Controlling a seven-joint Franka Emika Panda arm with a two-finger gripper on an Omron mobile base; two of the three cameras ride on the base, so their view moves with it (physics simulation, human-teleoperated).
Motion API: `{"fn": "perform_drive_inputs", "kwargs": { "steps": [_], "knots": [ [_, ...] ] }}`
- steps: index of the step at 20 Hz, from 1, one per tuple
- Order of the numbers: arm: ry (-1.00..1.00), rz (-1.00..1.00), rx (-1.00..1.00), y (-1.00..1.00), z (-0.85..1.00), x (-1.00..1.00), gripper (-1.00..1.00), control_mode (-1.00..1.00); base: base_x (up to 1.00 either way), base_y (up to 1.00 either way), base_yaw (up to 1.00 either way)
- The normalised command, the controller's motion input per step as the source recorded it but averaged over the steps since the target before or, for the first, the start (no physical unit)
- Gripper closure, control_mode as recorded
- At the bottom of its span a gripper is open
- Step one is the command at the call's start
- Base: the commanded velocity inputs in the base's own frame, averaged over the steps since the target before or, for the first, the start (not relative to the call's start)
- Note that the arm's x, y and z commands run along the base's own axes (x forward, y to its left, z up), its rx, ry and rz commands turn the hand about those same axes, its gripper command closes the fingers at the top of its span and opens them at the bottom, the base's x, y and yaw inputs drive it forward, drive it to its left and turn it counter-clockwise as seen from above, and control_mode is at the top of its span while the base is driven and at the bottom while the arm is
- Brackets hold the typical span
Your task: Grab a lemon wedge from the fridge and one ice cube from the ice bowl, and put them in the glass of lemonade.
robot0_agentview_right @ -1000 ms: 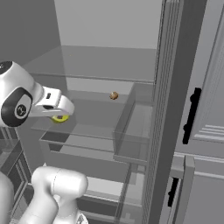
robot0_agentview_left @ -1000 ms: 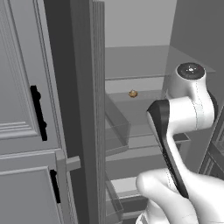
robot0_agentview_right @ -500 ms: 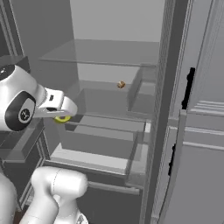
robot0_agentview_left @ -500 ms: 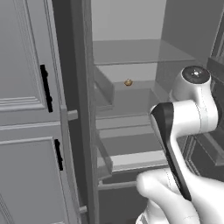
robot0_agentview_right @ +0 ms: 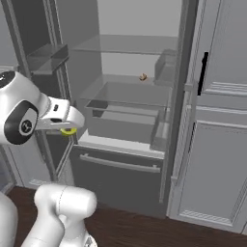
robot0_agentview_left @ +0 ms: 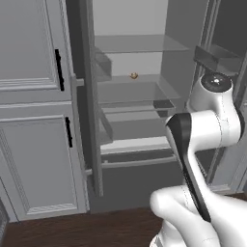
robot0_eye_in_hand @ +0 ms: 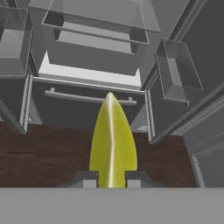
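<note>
The tool is closed on the lemon wedge, its two fingertips pressed against the wedge's sides, held in front of the open fridge and above the dark wood floor. Inside the fridge, a small round brown thing sits on a pale shelf. Panelled cabinets stand beside the fridge. No writing is readable.

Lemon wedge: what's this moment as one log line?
end effector: shut on lemon wedge | fridge: doors open | small brown thing: on shelf
</note>
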Motion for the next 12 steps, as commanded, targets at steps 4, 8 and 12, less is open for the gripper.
{"fn": "perform_drive_inputs", "kwargs": {
  "steps": [4, 8, 12],
  "knots": [
    [0.00, 0.00, 0.00, 0.00, 0.00, 0.00, 1.00, 1.00, -0.89, -0.52, -0.02],
    [0.00, 0.00, 0.00, 0.00, 0.00, 0.00, 1.00, 1.00, -0.91, -0.70, -0.10],
    [0.00, 0.00, 0.00, 0.00, 0.00, 0.00, 1.00, 1.00, -0.79, -0.78, -0.17]
  ]
}}
